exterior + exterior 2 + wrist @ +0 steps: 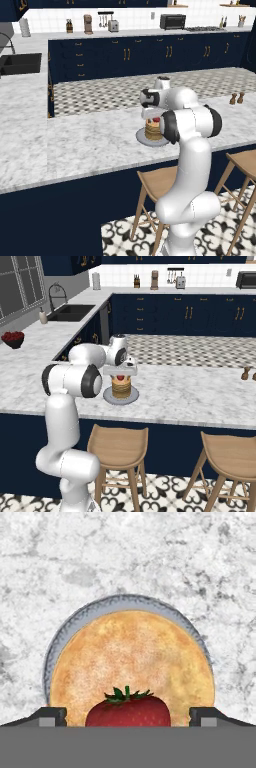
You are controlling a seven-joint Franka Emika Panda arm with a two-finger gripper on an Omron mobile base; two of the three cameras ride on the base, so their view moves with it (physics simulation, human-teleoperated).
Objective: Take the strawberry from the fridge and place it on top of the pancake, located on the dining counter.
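Placing step, at the moment of release. The small red strawberry with a green leafy cap (pixel 128 711) sits on the short stack of round tan-brown pancakes (pixel 132 662), which rests on a round grey plate (pixel 70 624) on the long white-grey marbled dining counter (pixel 90 140). In the hand view the two dark fingertips (pixel 50 716) of the pincer (pixel 128 717) stand wide apart, one on either side of the berry, with clear gaps between each tip and the fruit; the pincer grips nothing. The right base view shows the berry (pixel 120 377) directly beneath the hand, above the stack (pixel 121 388); the left base view shows it (pixel 156 120) on the stack as well (pixel 153 131).

To finish the step well, the judgement is that the hand should rise straight up, along the line of the fingers, with the tips kept apart, so that neither brushes the berry. A sideways drift could roll the rounded fruit off the flat top pancake and onto the plate or counter. Whether the berry rests fully settled cannot be told, since its underside is hidden.
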